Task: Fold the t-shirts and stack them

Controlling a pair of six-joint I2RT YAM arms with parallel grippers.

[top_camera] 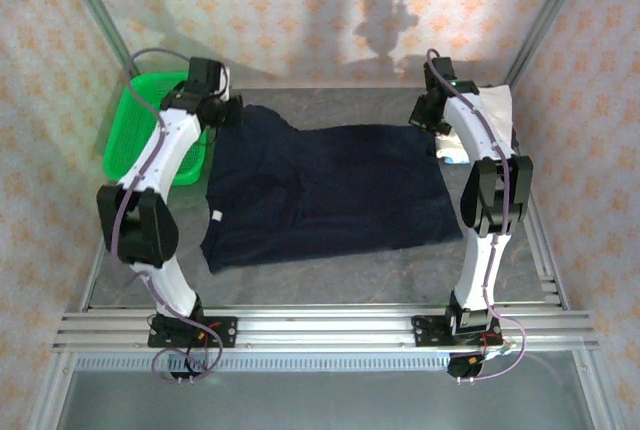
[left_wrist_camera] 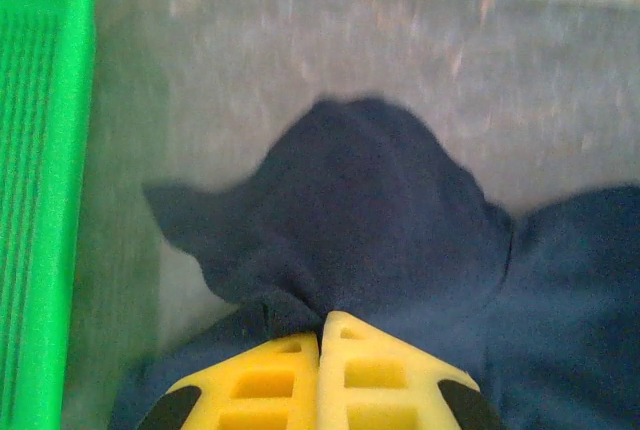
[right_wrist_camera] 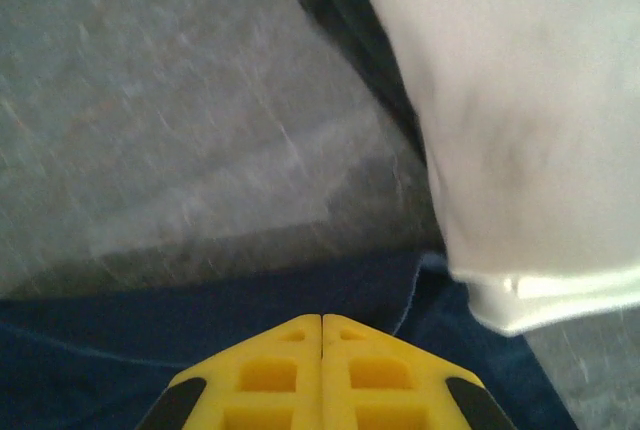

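Grey tabletop (top_camera: 350,280), navy t-shirt (top_camera: 320,190) spread centre.
Left gripper (left_wrist_camera: 322,315) clamped on its bunched 11 o'clock corner, right gripper (right_wrist_camera: 322,318) pinching the 1 o'clock hem; white t-shirt (right_wrist_camera: 520,130) folded at 2 o'clock, green mesh basket (top_camera: 130,140) at 10.

Here are a navy t-shirt (top_camera: 330,190), white t-shirt (right_wrist_camera: 520,130), green basket (top_camera: 126,148), yellow fingers (left_wrist_camera: 255,382) and grey table (top_camera: 340,278).
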